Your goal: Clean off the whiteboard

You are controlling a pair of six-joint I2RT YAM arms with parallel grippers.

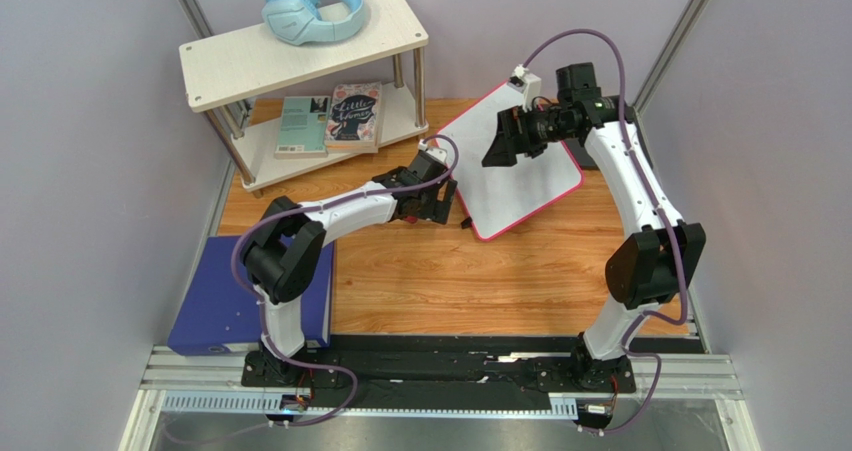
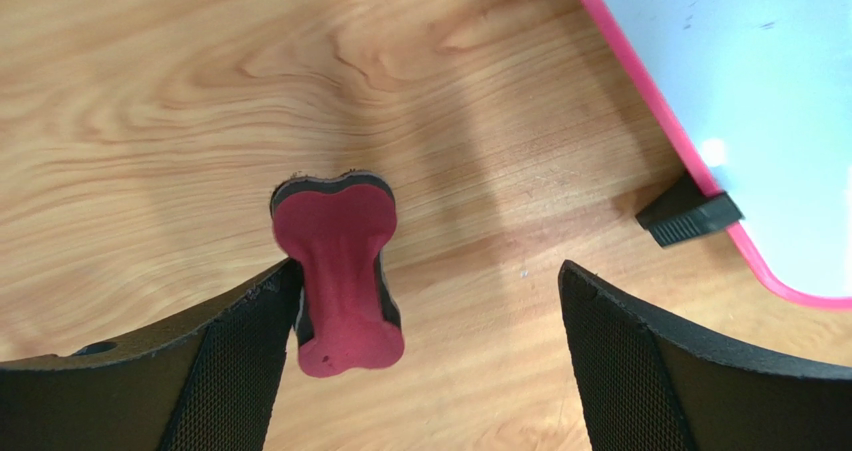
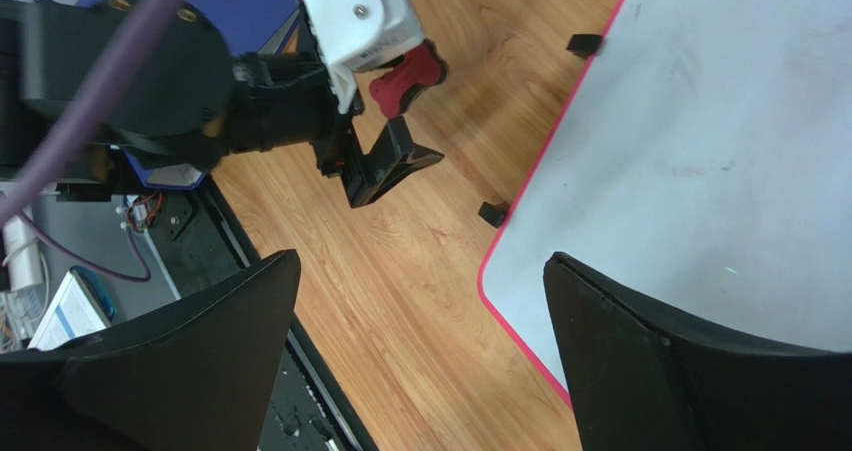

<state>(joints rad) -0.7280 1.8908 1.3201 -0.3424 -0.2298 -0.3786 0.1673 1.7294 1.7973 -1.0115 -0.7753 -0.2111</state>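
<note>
Red foam eraser [image 2: 340,261] is leaning against one finger of the left gripper [image 2: 428,271], whose jaws are standing wide apart over the wooden table [image 2: 150,121], clamping nothing. The whiteboard [image 2: 760,91] is lying just to that gripper's right, its pink rim and a black foot [image 2: 690,214] near the fingers but not touching them. Only faint specks are showing on the board. For a clean wipe, the jaws likely need to be closing squarely on the eraser's narrow waist before sliding across. The right gripper [image 3: 415,271] is hovering open-jawed above the board.
</note>
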